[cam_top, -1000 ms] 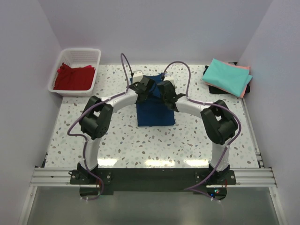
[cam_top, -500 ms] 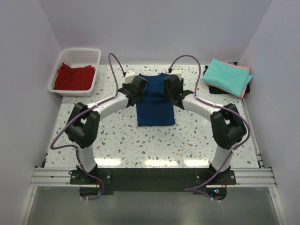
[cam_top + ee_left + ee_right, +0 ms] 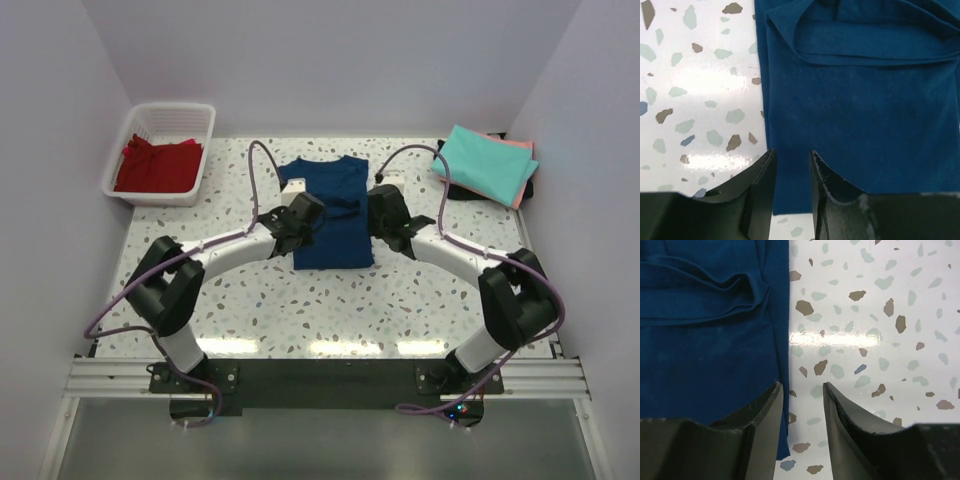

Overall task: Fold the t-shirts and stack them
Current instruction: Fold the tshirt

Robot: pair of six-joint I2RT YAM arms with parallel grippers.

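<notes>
A: Moved since earlier?
B: Both grippers were drawn nearward along the navy t-shirt point(image 3: 335, 240).
A: Layout?
B: It is laid folded at the middle of the table point(image 3: 260, 295), long axis near-to-far, with a creased fold edge across it. Red t-shirt point(image 3: 158, 165) is kept in the basket point(image 3: 150, 112), teal t-shirt point(image 3: 485, 160) is stacked far right. Left gripper point(image 3: 792, 155) and right gripper point(image 3: 801, 387) are set over the navy side edges, fingers narrowly parted, nothing clamped.
</notes>
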